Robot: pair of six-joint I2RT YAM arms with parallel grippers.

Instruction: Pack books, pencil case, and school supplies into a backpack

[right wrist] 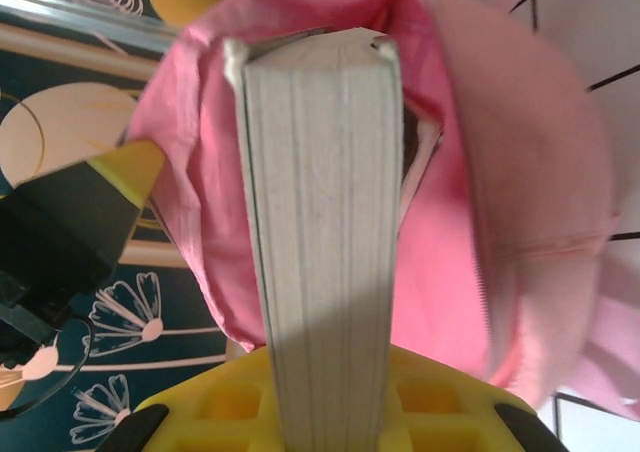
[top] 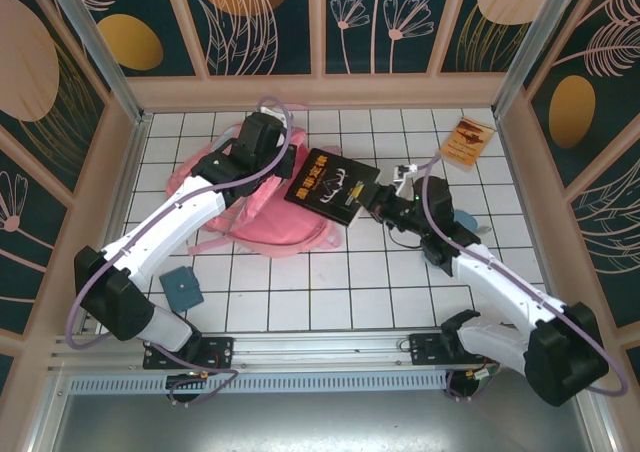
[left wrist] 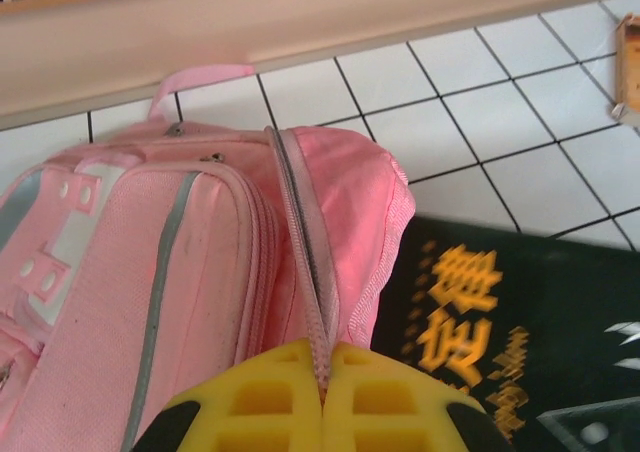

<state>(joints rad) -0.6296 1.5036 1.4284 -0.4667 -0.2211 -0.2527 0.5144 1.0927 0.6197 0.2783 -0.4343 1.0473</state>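
Book-loading step: right gripper (top: 374, 204) is clamped on the black book (top: 330, 187), whose end sits in the backpack (top: 262, 222) lying at 11 o'clock. Left gripper (left wrist: 322, 397) pinches the zipper edge tight. Next, I'd guess, push the book toward 9 o'clock, deeper in.

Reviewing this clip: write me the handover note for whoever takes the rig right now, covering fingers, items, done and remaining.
Left gripper: fingers shut on the zipper edge of the pink backpack, at its opening.
Right gripper: shut on the black book, whose far end is at the backpack's mouth with pink fabric around it.
On the table: pencil case beside the left arm; orange booklet at the far right.
Done: nothing visibly packed yet.
Left: push the black book in, then the pencil case and booklet.
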